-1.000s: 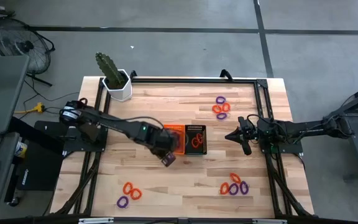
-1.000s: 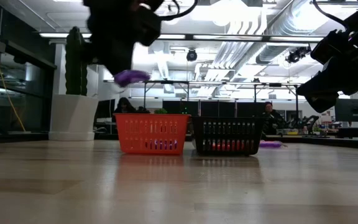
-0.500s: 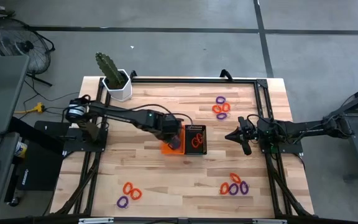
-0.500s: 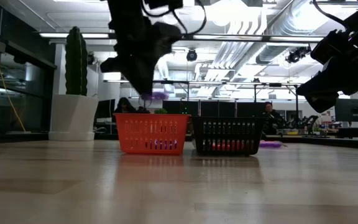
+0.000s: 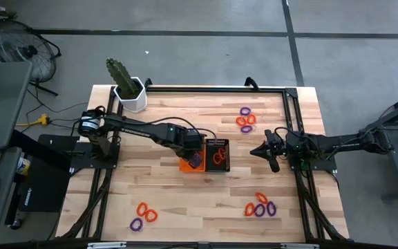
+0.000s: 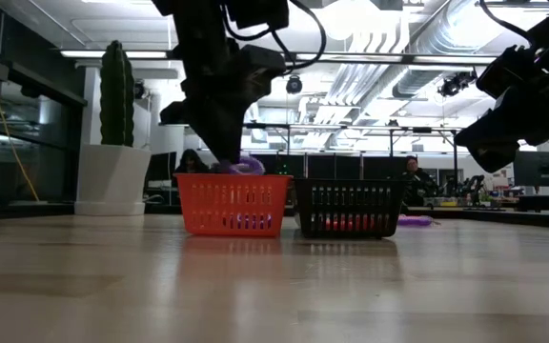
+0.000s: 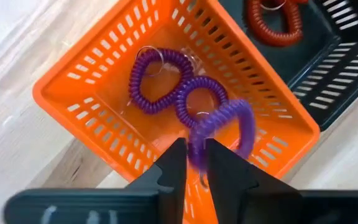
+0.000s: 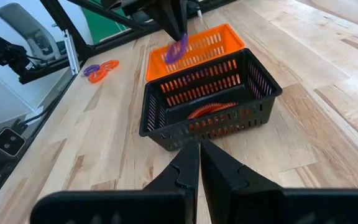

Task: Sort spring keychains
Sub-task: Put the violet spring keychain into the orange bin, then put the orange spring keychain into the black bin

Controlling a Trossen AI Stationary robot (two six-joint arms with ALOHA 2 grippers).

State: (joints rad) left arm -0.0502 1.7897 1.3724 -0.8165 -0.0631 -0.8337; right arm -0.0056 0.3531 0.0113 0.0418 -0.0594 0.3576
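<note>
My left gripper (image 5: 195,158) (image 7: 194,152) stands over the orange bin (image 5: 185,164) (image 7: 98,74), opening to let go of a purple spring keychain (image 7: 229,118) (image 6: 246,165). Two more purple keychains (image 7: 166,84) lie on that bin's floor. The black bin (image 5: 218,153) (image 8: 253,87) next to it holds two orange keychains (image 7: 272,25). My right gripper (image 5: 263,151) (image 8: 198,163) hovers shut to the right of the black bin. Loose orange and purple keychains lie on the table in three groups: far right (image 5: 246,119), near right (image 5: 260,206) and near left (image 5: 144,215). My left gripper is letting go of the purple keychain's coil at one end of the loop (image 7: 196,138) between its two fingers, which come from above and point down. The loop hangs below the fingers at about the height of the orange bin's rim (image 6: 232,178), above the two keychains inside.
A white pot with a cactus (image 5: 128,90) stands at the table's far left corner. A dark metal frame (image 5: 292,111) runs along the table's edges. Bare wood lies between the bins and the near edge.
My left gripper has moved from the near side of the orange bin toward the far edge, over the bin, and has come down. The purple keychain it carries has come down a little, to the height of the bin's rim.
</note>
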